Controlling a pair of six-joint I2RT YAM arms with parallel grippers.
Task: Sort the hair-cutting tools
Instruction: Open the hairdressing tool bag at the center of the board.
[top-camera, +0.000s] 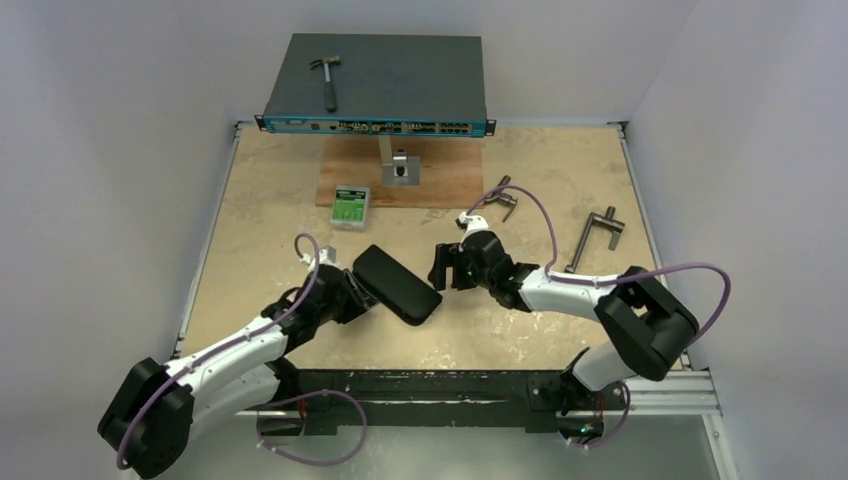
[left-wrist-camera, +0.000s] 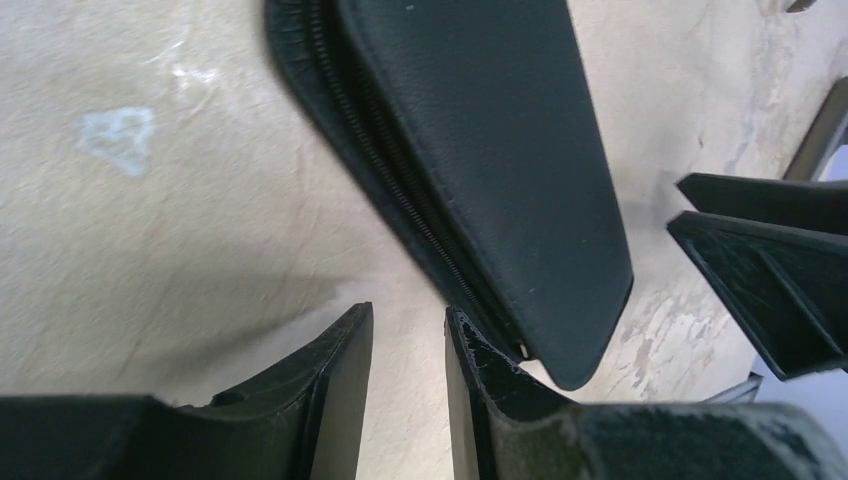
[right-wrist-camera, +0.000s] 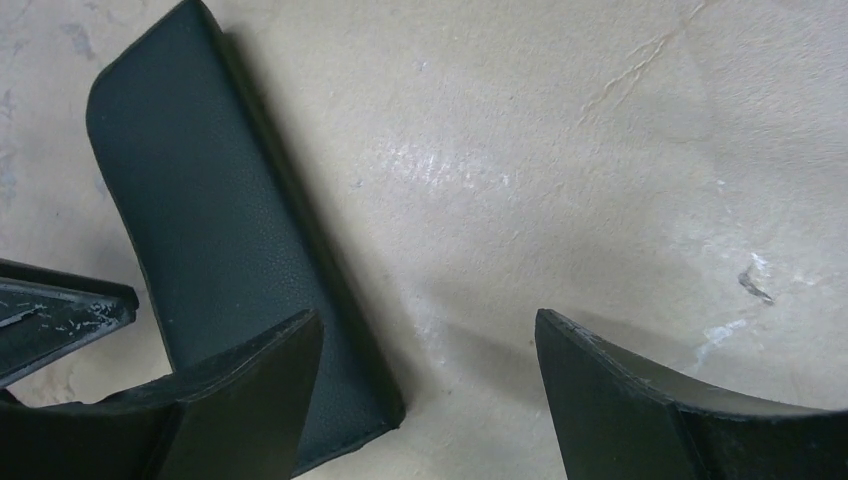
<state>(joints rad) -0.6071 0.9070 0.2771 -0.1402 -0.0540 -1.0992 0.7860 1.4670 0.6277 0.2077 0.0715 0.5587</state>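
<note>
No hair-cutting tools show in any view. A black zipped case (top-camera: 397, 284) lies shut on the table between my two grippers. My left gripper (top-camera: 352, 293) sits at its left end. In the left wrist view its jaws (left-wrist-camera: 409, 310) stand slightly apart over bare table, and the right finger's tip is right beside the zipper corner of the case (left-wrist-camera: 480, 130). My right gripper (top-camera: 440, 267) is at the case's right end. It (right-wrist-camera: 428, 315) is wide open, one finger over the case's corner (right-wrist-camera: 210, 220) and the other over bare table.
A flat blue-grey box (top-camera: 375, 85) stands at the back with a hammer (top-camera: 327, 80) on top. A small green-and-white box (top-camera: 350, 205) and a metal bracket (top-camera: 402, 168) on a brown board lie in front of it. Two grey T-handle tools (top-camera: 595, 238) (top-camera: 500, 200) lie at right.
</note>
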